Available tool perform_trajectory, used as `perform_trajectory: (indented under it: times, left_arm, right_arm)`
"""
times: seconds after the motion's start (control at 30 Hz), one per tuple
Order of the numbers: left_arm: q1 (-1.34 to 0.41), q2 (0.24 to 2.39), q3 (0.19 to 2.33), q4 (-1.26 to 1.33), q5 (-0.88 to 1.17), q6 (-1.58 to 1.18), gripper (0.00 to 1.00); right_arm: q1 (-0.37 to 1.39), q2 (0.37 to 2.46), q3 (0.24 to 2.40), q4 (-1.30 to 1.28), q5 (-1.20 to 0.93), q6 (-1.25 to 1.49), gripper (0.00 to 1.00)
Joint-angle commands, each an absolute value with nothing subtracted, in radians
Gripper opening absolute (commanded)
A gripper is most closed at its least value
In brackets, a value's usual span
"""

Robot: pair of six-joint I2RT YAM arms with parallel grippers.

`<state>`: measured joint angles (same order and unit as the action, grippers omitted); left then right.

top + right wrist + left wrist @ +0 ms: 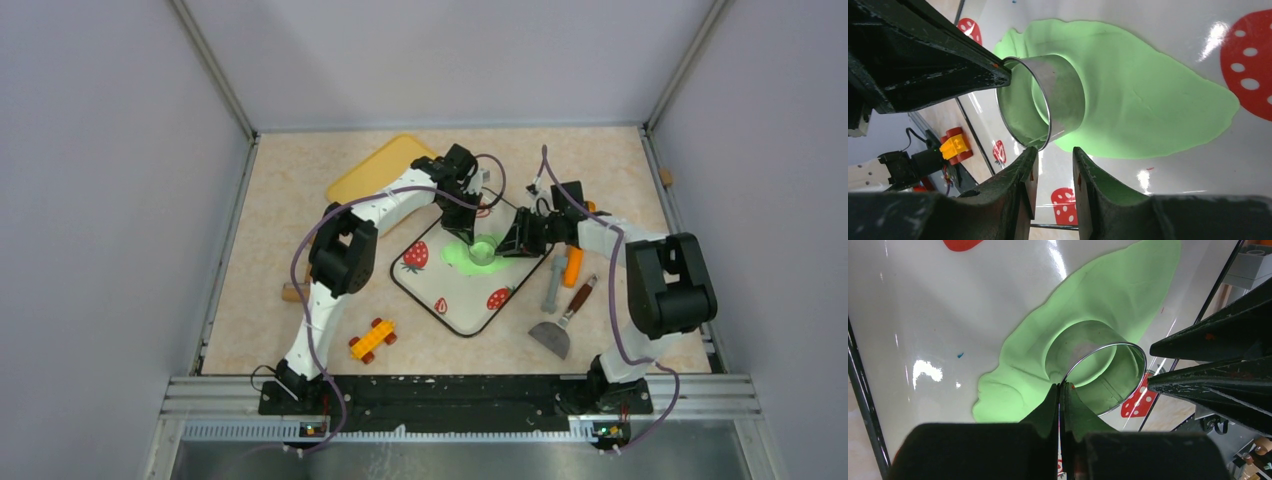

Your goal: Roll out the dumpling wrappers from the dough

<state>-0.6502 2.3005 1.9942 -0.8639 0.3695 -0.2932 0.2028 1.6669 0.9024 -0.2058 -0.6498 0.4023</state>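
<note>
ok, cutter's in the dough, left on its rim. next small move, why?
Probably ease the right gripper forward onto the near rim of the ring cutter: its jaws stand open just short, the left gripper pinches only one side, so pressing into the dough may tilt it.

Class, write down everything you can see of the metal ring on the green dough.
The metal ring is a short, shiny, thin-walled cylinder, open on top. It sits on the flattened green dough, green showing inside it. The left gripper pinches its rim; the open right gripper is near the opposite side.
</note>
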Motion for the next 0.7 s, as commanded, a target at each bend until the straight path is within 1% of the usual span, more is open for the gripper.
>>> perform_trajectory:
  times: [0.0, 0.1, 0.2, 0.27, 0.33, 0.47, 0.67]
  left_arm:
    - [-0.655, 2.302, 2.029, -0.850, 0.378, -0.280, 0.00]
    - [-0.655, 2.307, 2.028, -0.853, 0.374, -0.276, 0.00]
    - [-0.655, 2.311, 2.025, -0.854, 0.371, -0.272, 0.00]
    - [-0.655, 2.313, 2.026, -0.854, 0.364, -0.268, 0.00]
    - [-0.655, 2.315, 2.024, -0.855, 0.360, -0.265, 0.00]
    - [-0.655, 2.316, 2.016, -0.858, 0.357, -0.262, 0.00]
    - [-0.655, 2.316, 1.982, -0.858, 0.350, -0.249, 0.00]
  right_arm:
    - [0.217, 1.674, 0.885, -0.108, -0.725, 0.424, 0.33]
    - [0.217, 1.680, 0.873, -0.061, -0.768, 0.458, 0.33]
    - [0.218, 1.688, 0.876, -0.074, -0.729, 0.456, 0.33]
    - [0.218, 1.697, 0.880, -0.090, -0.699, 0.439, 0.31]
    - [0.218, 1.705, 0.883, -0.106, -0.677, 0.427, 0.28]
    - [0.218, 1.726, 0.882, -0.112, -0.667, 0.419, 0.23]
    - [0.217, 1.751, 0.882, -0.102, -0.656, 0.426, 0.20]
